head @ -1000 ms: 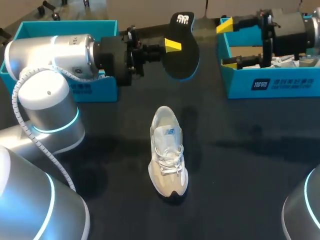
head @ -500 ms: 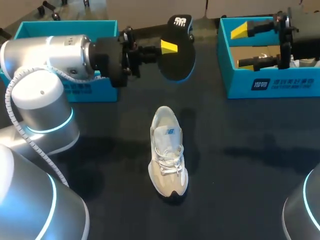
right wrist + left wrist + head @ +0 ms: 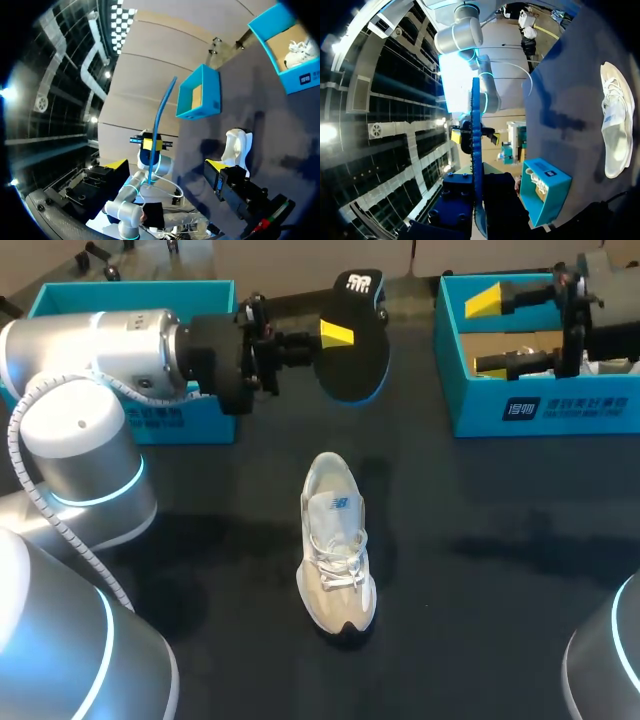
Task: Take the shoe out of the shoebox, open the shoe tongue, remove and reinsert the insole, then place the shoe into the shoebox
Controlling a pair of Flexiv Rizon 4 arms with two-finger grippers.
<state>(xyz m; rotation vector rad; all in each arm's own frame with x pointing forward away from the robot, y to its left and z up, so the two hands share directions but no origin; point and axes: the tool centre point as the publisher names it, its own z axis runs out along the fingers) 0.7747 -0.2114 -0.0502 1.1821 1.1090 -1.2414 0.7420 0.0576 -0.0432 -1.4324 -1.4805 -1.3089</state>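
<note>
Insole (image 3: 360, 360) clamped in horizontally extended left gripper (image 3: 340, 335).

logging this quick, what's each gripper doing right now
Left gripper: shut on the insole.
Right gripper: open, holding nothing.

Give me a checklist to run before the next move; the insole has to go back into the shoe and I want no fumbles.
1. Is the insole clamped in the left gripper, off the table? ok.
2. Is the shoe upright on its sole, opening upward? ok.
3. Is the tongue pulled open enough for the insole? cannot tell.
4. Is the shoe steadied by a gripper? not ok, nothing touches it.
5. Is the right gripper open and free to help? ok; it is high over the table, in front of the right-hand shoebox.
6. Is the space between insole and shoe free of obstacles? ok.
</note>
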